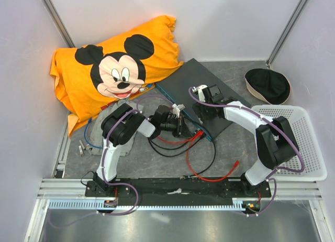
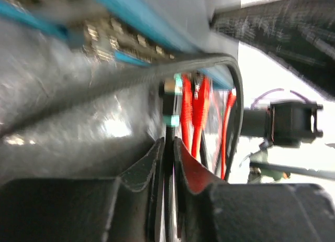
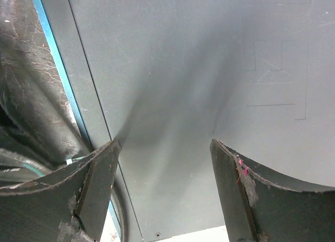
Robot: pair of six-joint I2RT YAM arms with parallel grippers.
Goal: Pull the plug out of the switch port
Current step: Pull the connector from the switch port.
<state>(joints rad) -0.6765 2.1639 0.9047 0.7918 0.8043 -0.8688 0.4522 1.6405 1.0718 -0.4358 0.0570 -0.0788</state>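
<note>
Plug (image 2: pixel 168 98) sits in the switch's (image 1: pixel 193 87) teal face, and my left gripper (image 2: pixel 168 143) pinches its cable (image 2: pixel 169 131) just outside. I'd pull straight out, no twisting, with the spread right gripper (image 3: pixel 165 147) bracing the switch top.

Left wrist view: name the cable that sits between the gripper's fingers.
The thin black cable, running between the black fingers of the left gripper; the bright red cables hang beside it, outside the fingers.
</note>
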